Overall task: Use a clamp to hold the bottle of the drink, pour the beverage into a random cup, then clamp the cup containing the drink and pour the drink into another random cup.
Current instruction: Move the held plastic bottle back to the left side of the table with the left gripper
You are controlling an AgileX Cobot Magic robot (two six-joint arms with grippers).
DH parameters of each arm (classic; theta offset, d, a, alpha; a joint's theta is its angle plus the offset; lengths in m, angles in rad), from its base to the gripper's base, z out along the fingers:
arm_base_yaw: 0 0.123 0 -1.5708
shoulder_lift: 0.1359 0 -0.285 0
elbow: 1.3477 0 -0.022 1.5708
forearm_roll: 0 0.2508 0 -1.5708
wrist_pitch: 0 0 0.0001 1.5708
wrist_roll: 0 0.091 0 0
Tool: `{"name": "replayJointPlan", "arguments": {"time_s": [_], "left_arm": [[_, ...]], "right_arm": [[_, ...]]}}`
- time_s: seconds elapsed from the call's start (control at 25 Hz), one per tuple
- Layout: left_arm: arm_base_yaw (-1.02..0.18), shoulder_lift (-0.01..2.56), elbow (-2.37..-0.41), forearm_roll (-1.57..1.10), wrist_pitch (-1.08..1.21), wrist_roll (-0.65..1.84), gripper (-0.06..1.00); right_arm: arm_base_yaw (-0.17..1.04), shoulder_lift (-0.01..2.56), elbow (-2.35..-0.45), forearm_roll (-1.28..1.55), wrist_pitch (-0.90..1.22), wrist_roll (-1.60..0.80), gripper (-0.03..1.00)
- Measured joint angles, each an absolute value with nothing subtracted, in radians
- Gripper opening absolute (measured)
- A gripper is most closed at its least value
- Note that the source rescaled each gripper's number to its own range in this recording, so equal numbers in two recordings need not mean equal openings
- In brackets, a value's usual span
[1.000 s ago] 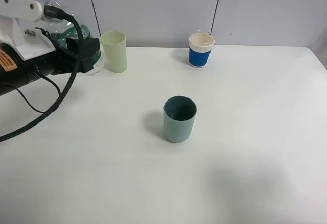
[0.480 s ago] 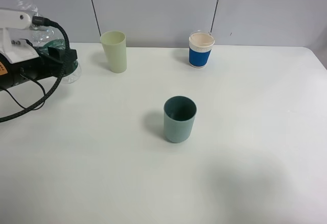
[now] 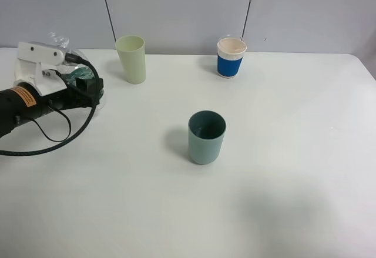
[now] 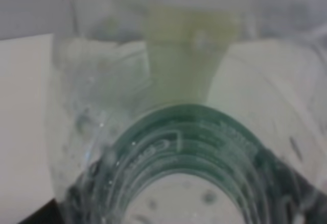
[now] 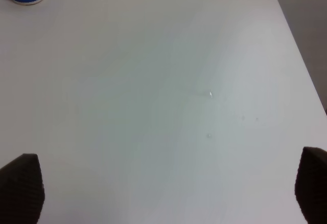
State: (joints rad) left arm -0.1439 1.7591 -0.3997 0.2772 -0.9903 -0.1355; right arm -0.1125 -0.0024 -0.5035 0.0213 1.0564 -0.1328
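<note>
The left jaws clamp the clear bottle [image 3: 75,77], which looks light, thin-walled and easily crushed, best gripped gently around its labelled middle, while the right jaws stand wide open.

The teal cup [image 3: 206,137] blocks mid-table; the pale green cup [image 3: 131,59] and blue paper cup [image 3: 231,57] stand far. Open table [image 3: 282,170] lies right and near.

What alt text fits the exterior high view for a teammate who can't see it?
At the left edge, the left fingers clamp a clear bottle over a white table. Three cups stand upright: a green cup at the back left, a blue cup at the back, right of centre, and a teal cup mid-table. The right arm is out of view.
</note>
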Motion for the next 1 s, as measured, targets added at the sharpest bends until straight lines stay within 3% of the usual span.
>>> {"name": "replayJointPlan", "arguments": {"time_s": [1.0], "left_arm": [[-0.144, 1.943, -0.401, 0.225, -1.124, 0.030, 0.00]], "right_arm": [[-0.112, -0.002, -0.504, 0.021, 1.056, -0.133, 1.00]]}}
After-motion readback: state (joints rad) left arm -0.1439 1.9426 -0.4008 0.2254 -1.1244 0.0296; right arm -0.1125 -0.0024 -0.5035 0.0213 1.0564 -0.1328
